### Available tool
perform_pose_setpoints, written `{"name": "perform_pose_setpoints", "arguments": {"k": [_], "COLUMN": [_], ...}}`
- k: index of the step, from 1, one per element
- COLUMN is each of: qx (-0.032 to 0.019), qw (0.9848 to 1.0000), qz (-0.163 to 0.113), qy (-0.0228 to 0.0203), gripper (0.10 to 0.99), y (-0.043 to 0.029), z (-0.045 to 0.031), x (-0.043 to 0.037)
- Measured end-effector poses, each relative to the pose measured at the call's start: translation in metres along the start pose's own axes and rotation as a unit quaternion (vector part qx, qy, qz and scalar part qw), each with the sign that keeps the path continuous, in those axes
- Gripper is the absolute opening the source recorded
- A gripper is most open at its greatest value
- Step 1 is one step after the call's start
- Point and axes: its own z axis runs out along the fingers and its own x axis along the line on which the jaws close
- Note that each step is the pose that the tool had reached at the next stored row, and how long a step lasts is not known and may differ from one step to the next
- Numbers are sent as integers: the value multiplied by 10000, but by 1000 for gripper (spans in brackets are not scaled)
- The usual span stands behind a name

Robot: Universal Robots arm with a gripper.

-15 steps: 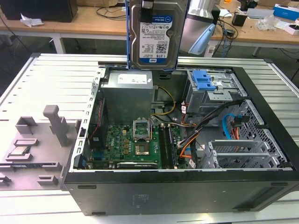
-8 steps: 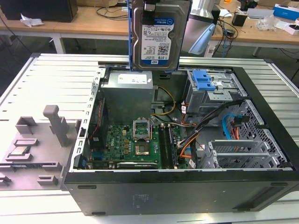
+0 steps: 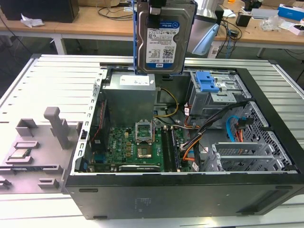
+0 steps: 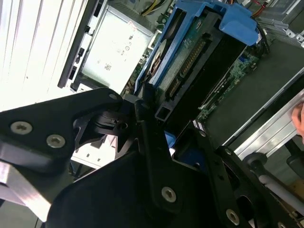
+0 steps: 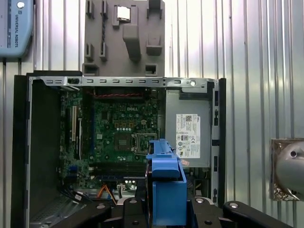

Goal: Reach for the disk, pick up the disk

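Note:
The disk (image 3: 164, 45), a silver hard drive with a white-and-blue label and blue rails, hangs upright in the air above the back of the open computer case (image 3: 190, 199). My gripper (image 3: 155, 16) is shut on its upper end, one black finger lying over the label. In the second wrist view the disk (image 4: 190, 52) shows edge-on with its connector and blue rail, clamped between my black fingers (image 4: 142, 118). In the first wrist view its blue rail (image 5: 166, 180) sticks out from the gripper (image 5: 164, 211), high over the motherboard (image 5: 118, 123).
Beneath the disk sits the grey power supply (image 3: 130, 97). A blue drive-bay bracket (image 3: 206, 81) lies on the metal cage at the exterior view's right. A grey fixture (image 3: 38, 147) holding a small square chip (image 3: 20, 154) rests on the ribbed table at the left.

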Motion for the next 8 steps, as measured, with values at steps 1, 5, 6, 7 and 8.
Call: {"name": "perform_pose_setpoints", "arguments": {"k": [1, 5, 6, 7, 8], "qx": [0, 0, 0, 0, 0], "qw": [10000, 10000, 10000, 10000, 10000], "qz": [0, 1, 1, 1, 1], "qy": [1, 6, 7, 7, 7], "gripper": [369, 369, 369, 369, 369], "y": [-4, -18, -20, -21, -22], "z": [7, 42, 52, 64, 76], "x": [0, -1, -1, -1, -1]}}
